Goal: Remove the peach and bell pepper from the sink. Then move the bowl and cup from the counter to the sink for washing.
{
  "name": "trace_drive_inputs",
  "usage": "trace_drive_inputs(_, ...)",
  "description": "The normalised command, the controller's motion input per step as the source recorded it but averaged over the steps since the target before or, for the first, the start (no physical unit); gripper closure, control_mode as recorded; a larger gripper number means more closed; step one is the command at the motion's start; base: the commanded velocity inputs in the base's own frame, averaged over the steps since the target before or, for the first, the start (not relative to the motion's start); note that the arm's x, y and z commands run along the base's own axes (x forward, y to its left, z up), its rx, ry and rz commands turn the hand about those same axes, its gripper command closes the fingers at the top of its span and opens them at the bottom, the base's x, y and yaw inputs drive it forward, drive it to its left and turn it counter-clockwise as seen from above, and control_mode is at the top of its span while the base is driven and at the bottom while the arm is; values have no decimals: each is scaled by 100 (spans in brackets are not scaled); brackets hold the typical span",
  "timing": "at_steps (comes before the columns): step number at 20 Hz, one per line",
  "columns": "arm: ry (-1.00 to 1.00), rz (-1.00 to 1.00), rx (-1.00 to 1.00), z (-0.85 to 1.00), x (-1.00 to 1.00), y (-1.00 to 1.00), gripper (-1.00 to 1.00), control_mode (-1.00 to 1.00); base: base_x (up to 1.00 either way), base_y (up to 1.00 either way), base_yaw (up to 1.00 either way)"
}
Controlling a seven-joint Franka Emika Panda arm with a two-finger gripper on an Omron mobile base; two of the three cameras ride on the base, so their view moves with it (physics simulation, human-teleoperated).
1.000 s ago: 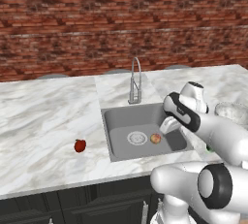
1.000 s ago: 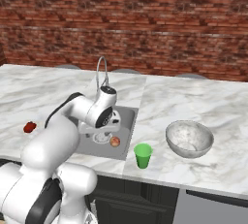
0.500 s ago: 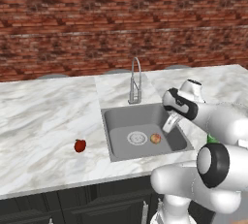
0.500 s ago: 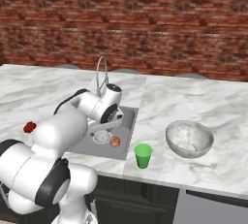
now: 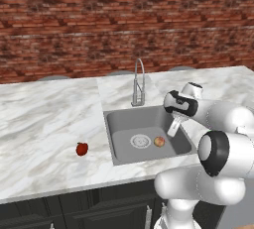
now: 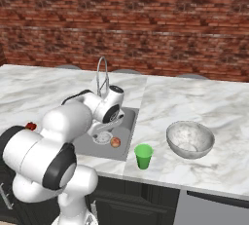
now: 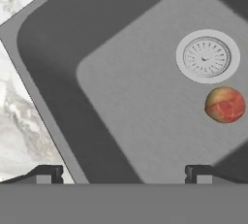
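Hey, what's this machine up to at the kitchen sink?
The robot is clearing the sink so dishes can go in. Its open, empty gripper hangs over the basin, near the peach lying beside the drain. The bell pepper already sits out on the counter to the sink's left. The bowl and green cup wait on the counter to its right, not yet moved.
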Motion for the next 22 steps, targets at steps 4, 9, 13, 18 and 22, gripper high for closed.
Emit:
trace_drive_inputs(4, -4, 8, 0, -14, 16, 0, -100, -100, 0, 0, 0)
trace_drive_inputs(9, -3, 5, 0, -12, 21, 0, -100, -100, 0, 0, 0)
trace_drive_inputs(13, 0, 2, 0, -16, 16, 0, -100, -100, 0, 0, 0)
trace_drive_inputs(18, 0, 0, 0, -16, 13, 0, -100, -100, 0, 0, 0)
trace_drive_inputs(22, 0, 0, 0, -14, 16, 0, -100, -100, 0, 0, 0)
